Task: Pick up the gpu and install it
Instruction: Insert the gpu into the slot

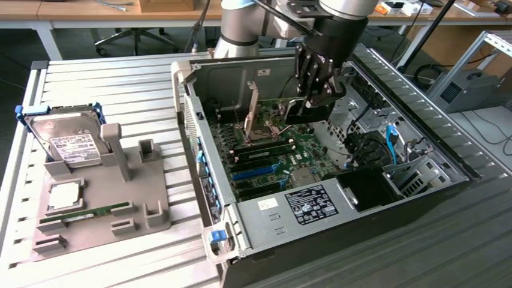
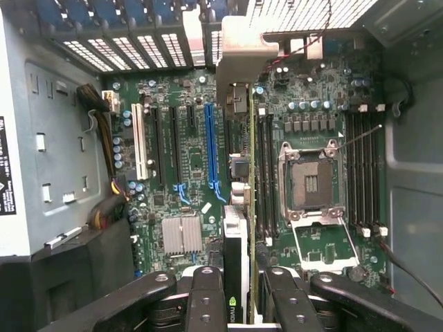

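Note:
My gripper (image 1: 318,84) hangs inside the open computer case (image 1: 264,210), shut on the gpu (image 1: 308,112). The card is a dark flat board held on edge just above the motherboard (image 1: 268,162). In the wrist view the gpu (image 2: 236,235) runs edge-on between my two black fingers (image 2: 208,297), with its silvery bracket (image 2: 242,52) at the far end near the case's rear slots. My gripper (image 2: 243,308) holds the card over the board between the blue slot (image 2: 211,145) and the CPU socket (image 2: 310,183).
On the exterior view's left, a grey fixture (image 1: 112,204) holds a silver hard drive (image 1: 68,141), a processor chip (image 1: 64,195) and a green memory stick (image 1: 96,213). Cables and a drive cage (image 1: 384,156) crowd the case's right side.

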You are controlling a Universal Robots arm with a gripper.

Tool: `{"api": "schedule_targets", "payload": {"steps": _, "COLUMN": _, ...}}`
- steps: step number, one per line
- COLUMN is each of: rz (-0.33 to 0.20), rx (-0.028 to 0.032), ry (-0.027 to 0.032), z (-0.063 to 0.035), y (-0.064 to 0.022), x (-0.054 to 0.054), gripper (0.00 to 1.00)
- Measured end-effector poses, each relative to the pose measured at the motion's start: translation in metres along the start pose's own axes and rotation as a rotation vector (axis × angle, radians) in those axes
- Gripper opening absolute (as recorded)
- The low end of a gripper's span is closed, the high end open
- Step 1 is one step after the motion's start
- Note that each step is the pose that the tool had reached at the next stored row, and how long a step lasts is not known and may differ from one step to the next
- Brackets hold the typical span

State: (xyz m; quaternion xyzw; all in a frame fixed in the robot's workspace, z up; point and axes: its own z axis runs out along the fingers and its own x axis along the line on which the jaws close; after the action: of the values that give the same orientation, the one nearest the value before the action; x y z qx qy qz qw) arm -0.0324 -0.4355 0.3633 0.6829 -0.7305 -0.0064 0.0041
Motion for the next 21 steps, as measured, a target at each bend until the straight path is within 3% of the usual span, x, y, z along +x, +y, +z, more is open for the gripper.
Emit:
{"api": "schedule_targets", "payload": {"steps": 12, "rz": 0.010, "rx": -0.0005, "ry": -0.0002, "z": 0.0192, "y": -0.0002, "x": 0.000, "gripper": 0.27}}
{"api": "schedule_targets", "payload": {"steps": 17, "rz": 0.010, "rx": -0.0005, "ry": -0.0001, "z": 0.0195, "y": -0.0002, "x": 0.000, "gripper": 0.27}}
{"api": "schedule_targets", "payload": {"steps": 21, "rz": 0.010, "rx": -0.0008, "ry": -0.0053, "z": 0.0195, "y": -0.0004, "x": 0.006, "gripper": 0.27}}
